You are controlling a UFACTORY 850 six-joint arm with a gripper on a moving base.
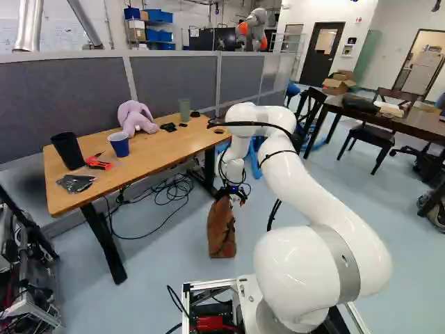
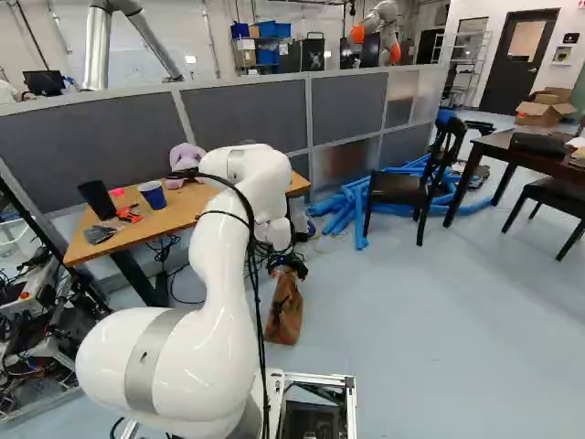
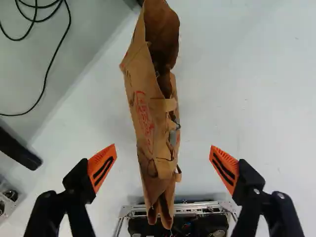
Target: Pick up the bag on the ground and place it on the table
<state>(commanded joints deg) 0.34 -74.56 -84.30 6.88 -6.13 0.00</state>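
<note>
The gripper (image 1: pixel 231 195) hangs over the top of the brown bag (image 1: pixel 222 229) in the left base view. In the wrist view the gripper (image 3: pixel 163 165) is open, its orange pads wide apart. The bag (image 3: pixel 150 113) stands on the floor beneath and between them, with a bare gap on either side; neither pad touches it. Its opening and handle straps face the camera. The wooden table (image 1: pixel 163 148) stands to the left of the bag in the left base view.
On the table are a black bin (image 1: pixel 68 150), a blue cup (image 1: pixel 119 144), a purple plush toy (image 1: pixel 136 118) and a green cup (image 1: pixel 184 110). Cables (image 1: pixel 170 191) lie beneath it. A black chair (image 2: pixel 407 187) stands by blue tubes (image 2: pixel 347 206). Another robot (image 1: pixel 254 28) stands beyond the partition.
</note>
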